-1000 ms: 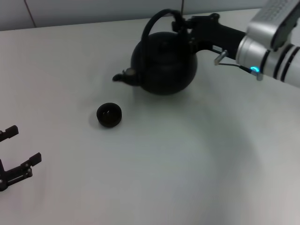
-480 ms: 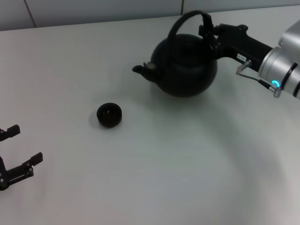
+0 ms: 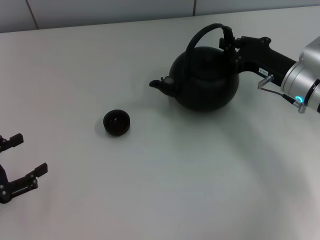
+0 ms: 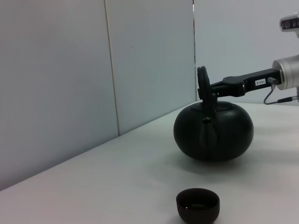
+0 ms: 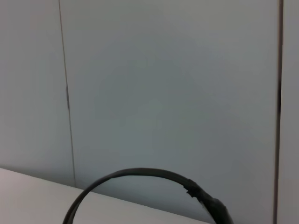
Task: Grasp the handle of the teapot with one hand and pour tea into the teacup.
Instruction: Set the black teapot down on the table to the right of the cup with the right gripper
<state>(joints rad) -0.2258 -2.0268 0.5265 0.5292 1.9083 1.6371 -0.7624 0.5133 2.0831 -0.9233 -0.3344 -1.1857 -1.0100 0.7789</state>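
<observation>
The black teapot (image 3: 205,78) sits on the white table (image 3: 165,185) at the back right, its spout (image 3: 158,84) pointing left toward the teacup (image 3: 116,122). My right gripper (image 3: 231,44) is shut on the right side of the arched handle (image 3: 202,33). The small dark teacup stands alone, left and a little nearer than the pot. The left wrist view shows the teacup (image 4: 197,205) in front of the teapot (image 4: 213,131), upright on the table. The right wrist view shows only the handle's arc (image 5: 140,179). My left gripper (image 3: 17,161) is open and parked at the near left edge.
A pale panelled wall (image 3: 100,10) runs along the table's far edge behind the teapot.
My right gripper has carried the teapot to the right and a little nearer, away from the teacup. The teacup and left gripper have not moved.
</observation>
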